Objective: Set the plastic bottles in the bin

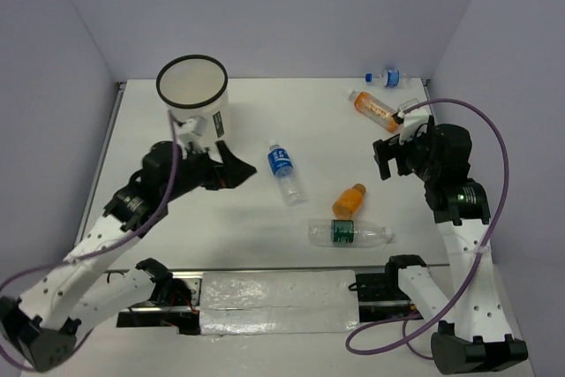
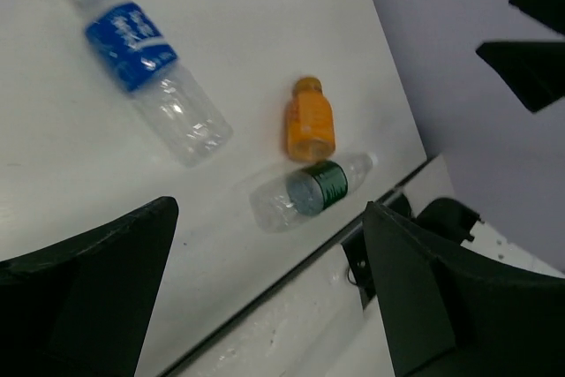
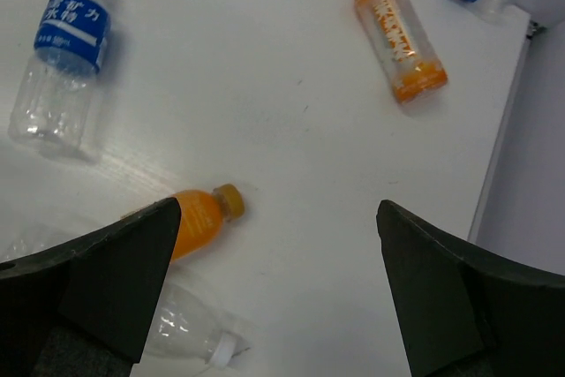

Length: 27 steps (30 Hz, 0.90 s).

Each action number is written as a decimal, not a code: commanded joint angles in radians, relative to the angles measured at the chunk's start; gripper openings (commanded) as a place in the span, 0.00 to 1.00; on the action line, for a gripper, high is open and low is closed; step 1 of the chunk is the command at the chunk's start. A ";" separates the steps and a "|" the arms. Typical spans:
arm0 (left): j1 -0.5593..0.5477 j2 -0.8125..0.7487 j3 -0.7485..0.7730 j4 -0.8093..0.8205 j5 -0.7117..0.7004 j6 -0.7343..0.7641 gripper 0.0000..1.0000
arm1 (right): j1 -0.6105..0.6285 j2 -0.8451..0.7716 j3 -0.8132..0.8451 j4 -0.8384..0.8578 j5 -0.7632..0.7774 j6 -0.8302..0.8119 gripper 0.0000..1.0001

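Top view, big to small. White table [image 1: 265, 112] fills most of the frame.

The bin [image 1: 216, 116] stands upright at upper left, white wall, black rim. We see nothing inside it from this angle.

Left gripper [image 1: 243, 165] is left of centre, just below and right of the bin. Its jaws are spread wide and hold nothing; the left wrist view shows the same [image 2: 269, 209], both fingers clear of the table.

Right gripper [image 1: 388, 156] is at centre right, also released and empty. The right wrist view [image 3: 278, 209] shows mostly bare table between its fingers.

All five plastic bottles lie on their sides on the table, outside the bin:
- green-label bottle [image 1: 349, 232], clear, lower centre-right near the front edge, cap pointing right.
- blue-label bottle [image 1: 283, 171], clear, at centre, cap toward the top of the frame, just right of the left gripper.
- long orange bottle [image 1: 375, 109], upper right, just above the right gripper.
- short orange bottle [image 1: 349, 199], just above the green-label bottle; we cannot tell if they touch.
- tiny bottle [image 1: 384, 78], blue band, upper right near the back edge, just above the long orange bottle.
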 commanded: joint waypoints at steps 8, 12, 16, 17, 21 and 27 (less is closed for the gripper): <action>-0.364 0.576 0.355 -0.210 -0.536 -0.182 0.99 | -0.005 0.047 0.017 -0.118 -0.162 -0.082 1.00; -0.366 0.766 0.468 -0.290 -0.660 -0.251 0.99 | -0.045 0.079 0.028 -0.143 -0.229 -0.079 1.00; -0.358 0.982 0.606 -0.330 -0.696 -0.230 1.00 | -0.065 0.108 0.033 -0.151 -0.269 -0.082 1.00; -0.356 1.013 0.654 -0.327 -0.687 -0.208 0.99 | -0.065 0.111 0.034 -0.148 -0.278 -0.081 1.00; -0.327 1.142 0.732 -0.297 -0.628 -0.172 0.99 | -0.072 0.124 0.034 -0.142 -0.295 -0.073 1.00; -0.281 1.262 0.760 -0.269 -0.541 -0.193 0.98 | -0.083 0.128 0.028 -0.134 -0.297 -0.076 1.00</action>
